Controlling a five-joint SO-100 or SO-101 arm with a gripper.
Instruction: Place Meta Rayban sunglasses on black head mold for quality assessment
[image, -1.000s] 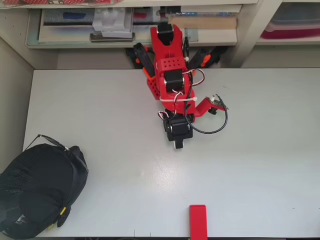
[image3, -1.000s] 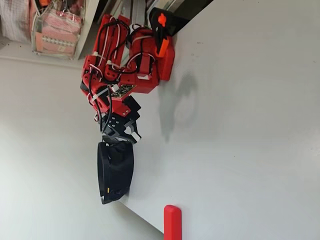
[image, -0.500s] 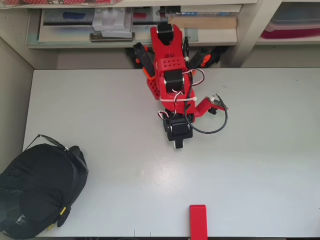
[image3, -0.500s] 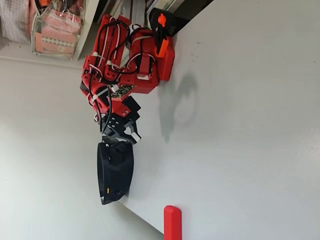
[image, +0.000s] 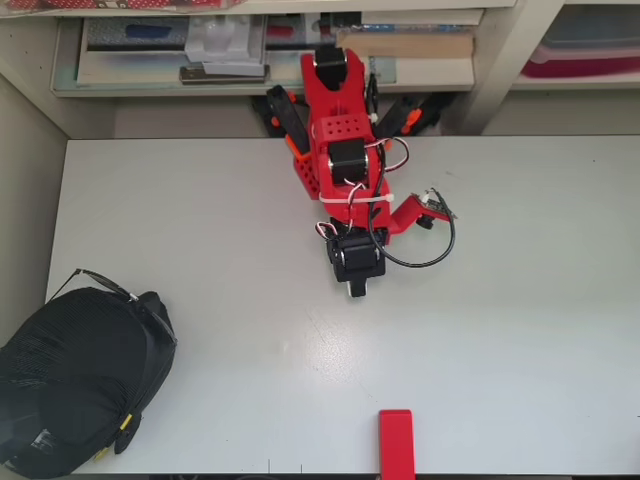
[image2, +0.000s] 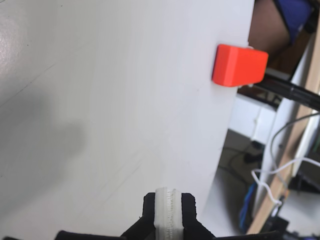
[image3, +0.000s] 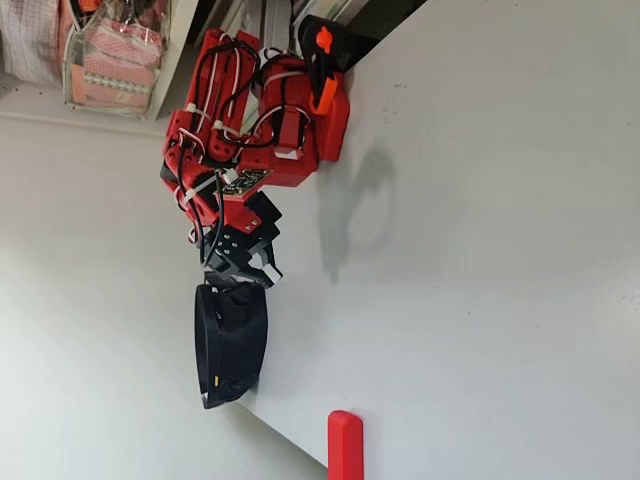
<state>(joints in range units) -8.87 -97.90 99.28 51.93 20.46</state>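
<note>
We see the mesh-textured head mold (image: 75, 380) cut off at the table's (image: 500, 330) corner, thin sunglasses (image: 128, 300) resting on it. The gripper (image2: 169, 212) is pressed together, empty, well apart.

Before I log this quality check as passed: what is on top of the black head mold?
In the overhead view, the sunglasses sit on the head mold: thin frame at its upper edge. The lenses can't be made out against the black.
</note>
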